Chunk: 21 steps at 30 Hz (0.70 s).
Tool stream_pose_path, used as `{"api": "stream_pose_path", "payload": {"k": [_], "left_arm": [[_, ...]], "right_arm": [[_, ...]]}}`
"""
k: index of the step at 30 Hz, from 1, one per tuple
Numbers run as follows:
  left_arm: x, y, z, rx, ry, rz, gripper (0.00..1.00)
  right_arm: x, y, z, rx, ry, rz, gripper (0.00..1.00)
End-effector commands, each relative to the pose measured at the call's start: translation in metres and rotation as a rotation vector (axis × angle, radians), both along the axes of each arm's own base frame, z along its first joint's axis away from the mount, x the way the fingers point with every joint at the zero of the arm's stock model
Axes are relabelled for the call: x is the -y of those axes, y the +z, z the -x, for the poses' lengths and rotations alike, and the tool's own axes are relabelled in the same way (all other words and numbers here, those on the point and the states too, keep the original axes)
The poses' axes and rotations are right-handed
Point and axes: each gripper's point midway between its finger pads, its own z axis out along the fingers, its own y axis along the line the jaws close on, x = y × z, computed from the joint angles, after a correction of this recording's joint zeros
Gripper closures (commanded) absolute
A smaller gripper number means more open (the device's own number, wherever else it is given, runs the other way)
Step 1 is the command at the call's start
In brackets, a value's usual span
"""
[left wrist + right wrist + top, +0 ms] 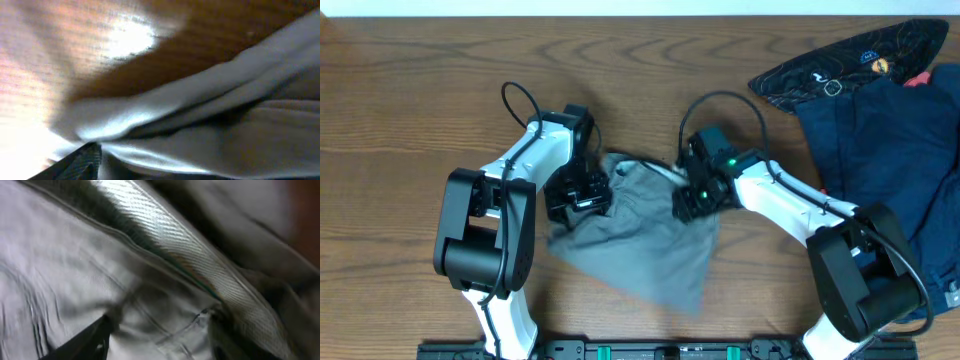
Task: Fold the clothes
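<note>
Grey shorts [640, 240], left tool [578, 197], right tool [697, 197] at top edge, table [420, 100] around

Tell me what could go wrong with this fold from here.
1. The grey shorts lie bunched and skewed, so a fold made now would likely come out crooked.
2. Both wrist views are blurred, and the right one is full of cloth. It cannot be told how many layers the left gripper or right gripper has, so one might slip.
3. The navy garment lies beside the right arm; a wide swing could drag it.
</note>
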Motion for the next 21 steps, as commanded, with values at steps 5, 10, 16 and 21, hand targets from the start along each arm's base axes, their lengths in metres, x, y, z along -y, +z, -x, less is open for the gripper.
{"api": "stream_pose_path", "payload": {"k": [5,10,16,21], "left_arm": [[0.006,0.049,-0.026,0.230,-0.009,0.059,0.17],[0.016,0.091,-0.045,0.415,-0.007,0.132,0.02],[0.034,0.087,-0.046,0.443,-0.128,0.218,0.02],[0.051,0.062,-0.051,0.422,-0.182,0.310,0.02]], "right_arm": [[0.026,-0.004,-0.060,0.173,-0.098,0.098,0.33],[0.018,0.015,-0.065,0.172,-0.076,0.086,0.25],[0.028,0.062,-0.071,0.234,-0.103,0.120,0.21],[0.041,0.118,-0.072,0.336,-0.145,0.122,0.18]]}}
